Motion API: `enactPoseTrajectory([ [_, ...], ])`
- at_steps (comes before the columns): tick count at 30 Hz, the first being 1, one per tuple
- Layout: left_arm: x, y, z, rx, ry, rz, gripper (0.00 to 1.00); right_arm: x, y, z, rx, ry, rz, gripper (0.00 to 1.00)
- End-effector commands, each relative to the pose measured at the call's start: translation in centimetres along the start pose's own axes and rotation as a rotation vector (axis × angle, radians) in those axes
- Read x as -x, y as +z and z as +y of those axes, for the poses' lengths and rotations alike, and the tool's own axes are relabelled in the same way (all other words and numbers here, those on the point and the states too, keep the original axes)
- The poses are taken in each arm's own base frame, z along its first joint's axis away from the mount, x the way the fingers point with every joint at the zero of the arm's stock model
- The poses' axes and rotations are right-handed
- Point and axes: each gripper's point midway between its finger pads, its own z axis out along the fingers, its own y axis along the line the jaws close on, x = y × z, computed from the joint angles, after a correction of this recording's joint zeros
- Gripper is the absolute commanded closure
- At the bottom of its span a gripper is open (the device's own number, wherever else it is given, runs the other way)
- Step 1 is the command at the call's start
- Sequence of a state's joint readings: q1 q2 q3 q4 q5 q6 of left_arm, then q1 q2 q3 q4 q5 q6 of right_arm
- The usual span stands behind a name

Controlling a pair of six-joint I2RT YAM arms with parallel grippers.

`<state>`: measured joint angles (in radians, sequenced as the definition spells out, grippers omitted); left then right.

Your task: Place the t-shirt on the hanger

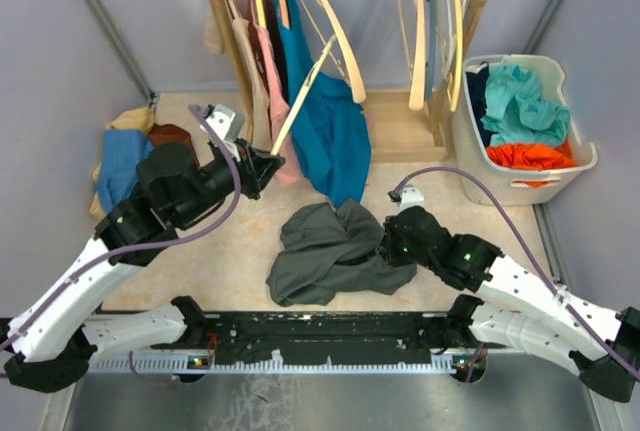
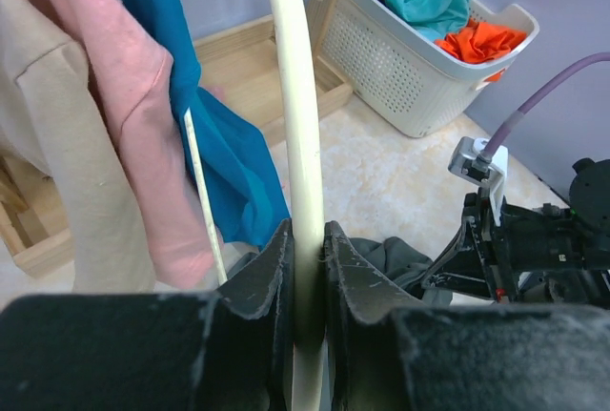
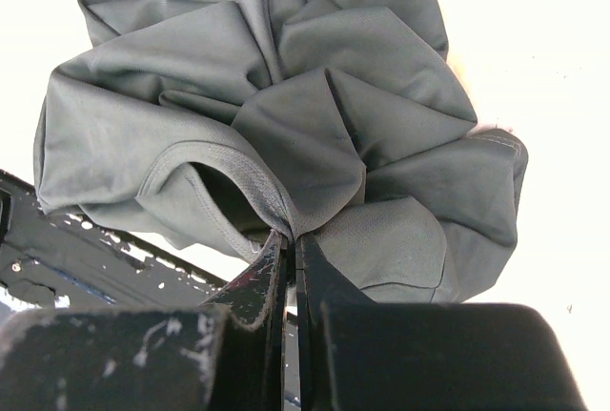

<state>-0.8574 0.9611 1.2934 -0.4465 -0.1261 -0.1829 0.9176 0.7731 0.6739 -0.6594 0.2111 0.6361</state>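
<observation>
The dark grey t-shirt [image 1: 325,251] lies crumpled on the table between the two arms. My right gripper [image 1: 385,249] is shut on a fold of it beside the collar; in the right wrist view the t-shirt [image 3: 267,96] bunches up above the pinching gripper [image 3: 292,237]. My left gripper [image 1: 268,166] is shut on one arm of the pale wooden hanger [image 1: 305,86], which slants up toward the rail. In the left wrist view the hanger [image 2: 297,115] rises straight out of the gripper [image 2: 308,239], with a bit of the t-shirt [image 2: 400,258] behind it.
A wooden clothes rack [image 1: 235,41] stands at the back with a teal shirt [image 1: 335,121], a pink garment [image 1: 268,71] and spare hangers [image 1: 430,31]. A white laundry basket [image 1: 470,141] of clothes is at the right. A clothes pile [image 1: 130,151] lies at the left.
</observation>
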Motion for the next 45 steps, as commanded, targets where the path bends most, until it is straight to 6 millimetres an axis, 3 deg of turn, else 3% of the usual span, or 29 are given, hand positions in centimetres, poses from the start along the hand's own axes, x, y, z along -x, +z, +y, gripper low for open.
enactPoseTrajectory([
  [1, 3.2, -1.1, -0.3, -0.009, -0.018, -0.094, 1.0, 0.7, -0.1, 0.1, 0.009, 0.006, -0.03, 1.0],
  [20, 0.7, -3.1, 0.7, 0.066, -0.052, 0.097, 0.99, 0.9, -0.4, 0.4, 0.02, 0.005, -0.033, 1.0],
  [31, -0.1, -2.4, 0.5, 0.068, -0.054, 0.177, 0.99, 1.2, -0.6, 0.5, 0.025, 0.001, -0.039, 1.0],
  [45, 1.7, -4.0, -1.3, -0.016, -0.116, 0.149, 0.99, 1.3, -0.7, 0.6, 0.035, -0.002, -0.045, 1.0],
])
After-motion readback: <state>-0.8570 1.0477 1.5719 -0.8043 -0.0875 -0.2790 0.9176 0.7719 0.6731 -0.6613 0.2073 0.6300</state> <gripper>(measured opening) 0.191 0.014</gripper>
